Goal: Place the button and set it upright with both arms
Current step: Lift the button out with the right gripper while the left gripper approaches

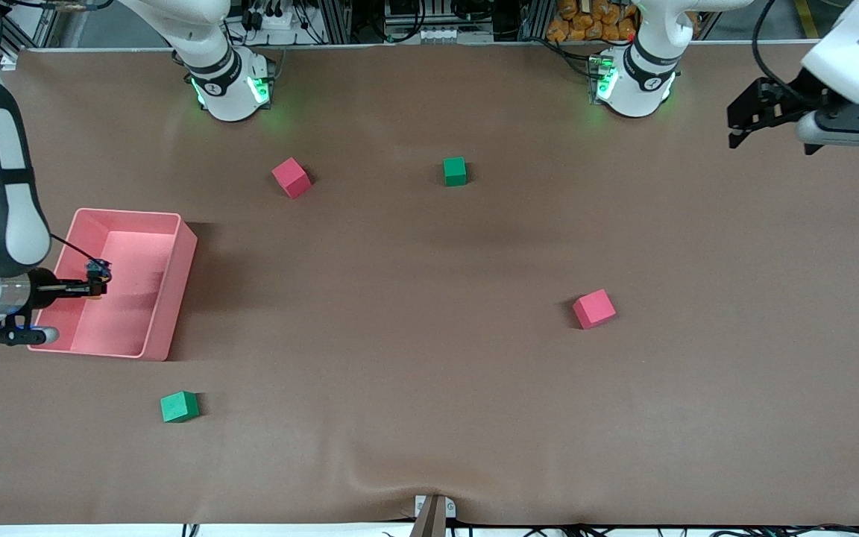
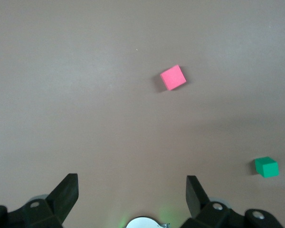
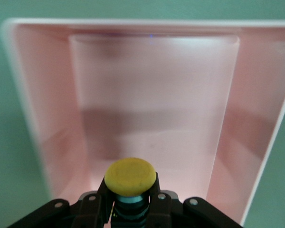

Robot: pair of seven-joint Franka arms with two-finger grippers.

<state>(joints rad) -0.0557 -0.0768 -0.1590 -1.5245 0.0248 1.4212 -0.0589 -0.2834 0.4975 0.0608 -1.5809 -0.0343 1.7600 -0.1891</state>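
The right end effector is clenched on the button, pinching its dark body just under the round yellow-orange cap. It holds the button over the pink bin. The left end effector waits released over the bare surface, well apart from the button.

Brown table, metal racks, cables
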